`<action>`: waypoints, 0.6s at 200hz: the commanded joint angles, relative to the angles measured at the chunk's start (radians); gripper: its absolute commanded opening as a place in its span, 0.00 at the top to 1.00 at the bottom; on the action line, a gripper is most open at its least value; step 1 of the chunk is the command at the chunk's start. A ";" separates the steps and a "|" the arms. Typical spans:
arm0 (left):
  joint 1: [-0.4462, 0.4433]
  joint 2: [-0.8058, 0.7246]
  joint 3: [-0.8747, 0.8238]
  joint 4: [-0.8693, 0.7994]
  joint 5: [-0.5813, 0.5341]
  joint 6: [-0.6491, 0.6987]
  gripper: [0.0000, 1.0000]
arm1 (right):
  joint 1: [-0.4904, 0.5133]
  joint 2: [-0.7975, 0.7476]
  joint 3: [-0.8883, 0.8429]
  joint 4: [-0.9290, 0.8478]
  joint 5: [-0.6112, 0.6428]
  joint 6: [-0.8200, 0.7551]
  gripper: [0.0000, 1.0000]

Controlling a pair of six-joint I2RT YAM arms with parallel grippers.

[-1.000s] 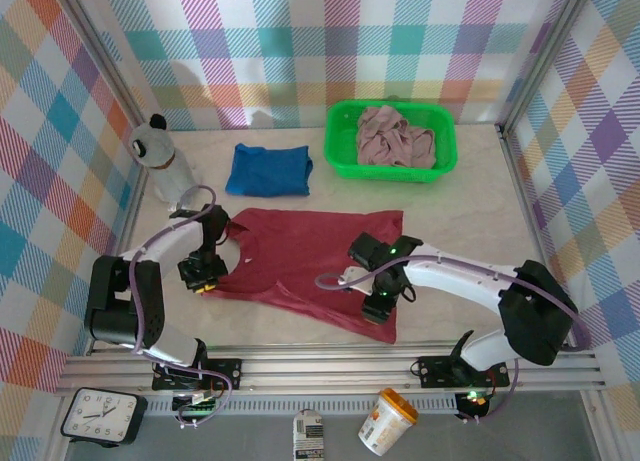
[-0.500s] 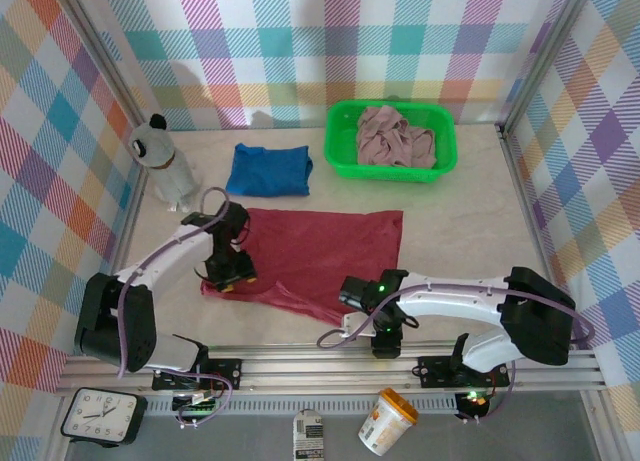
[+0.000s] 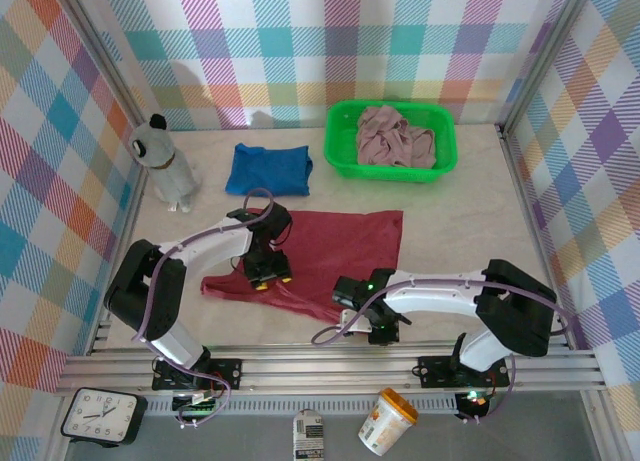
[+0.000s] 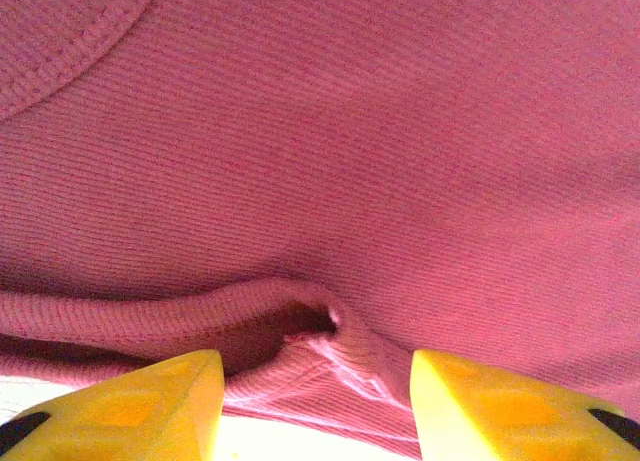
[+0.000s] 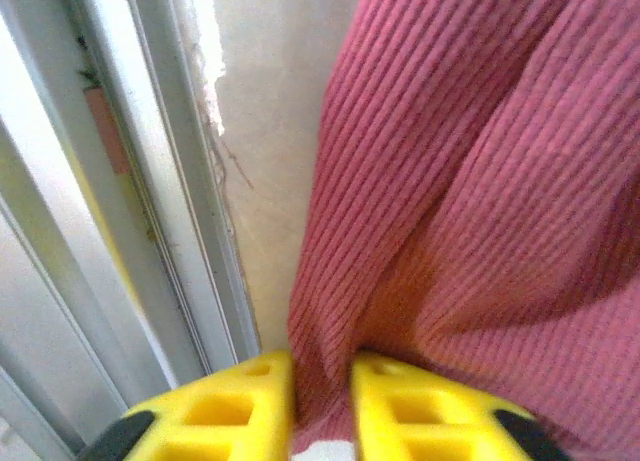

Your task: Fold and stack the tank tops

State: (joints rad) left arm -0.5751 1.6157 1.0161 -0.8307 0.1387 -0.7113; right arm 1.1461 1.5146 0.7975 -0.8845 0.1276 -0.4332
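Dark red tank top is lying spread (near edge bunched). L gripper is holding fingers wide at its hem; R gripper is pinching the cloth, fingers narrow.

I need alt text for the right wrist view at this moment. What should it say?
The right gripper, with yellow fingers, is pinched shut on a fold of the dark red tank top, whose ribbed cloth covers the right side of the picture. To the left are a strip of pale table and a metal rail along its edge.
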 commanded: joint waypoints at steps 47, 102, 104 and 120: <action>-0.069 0.073 0.049 -0.005 -0.057 -0.069 0.48 | 0.003 -0.069 -0.026 -0.038 0.044 -0.016 0.90; -0.078 0.089 0.058 -0.025 -0.096 -0.080 0.71 | 0.002 -0.102 -0.037 -0.044 0.072 -0.008 0.90; -0.079 0.089 0.059 -0.027 -0.096 -0.080 0.72 | 0.001 -0.103 -0.037 -0.045 0.074 -0.006 0.90; -0.085 0.096 0.057 -0.037 -0.094 -0.078 0.83 | 0.002 -0.115 -0.035 -0.056 0.092 -0.004 0.90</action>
State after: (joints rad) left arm -0.6422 1.6955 1.0519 -0.8295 0.0624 -0.7826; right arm 1.1461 1.4284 0.7776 -0.8974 0.1879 -0.4347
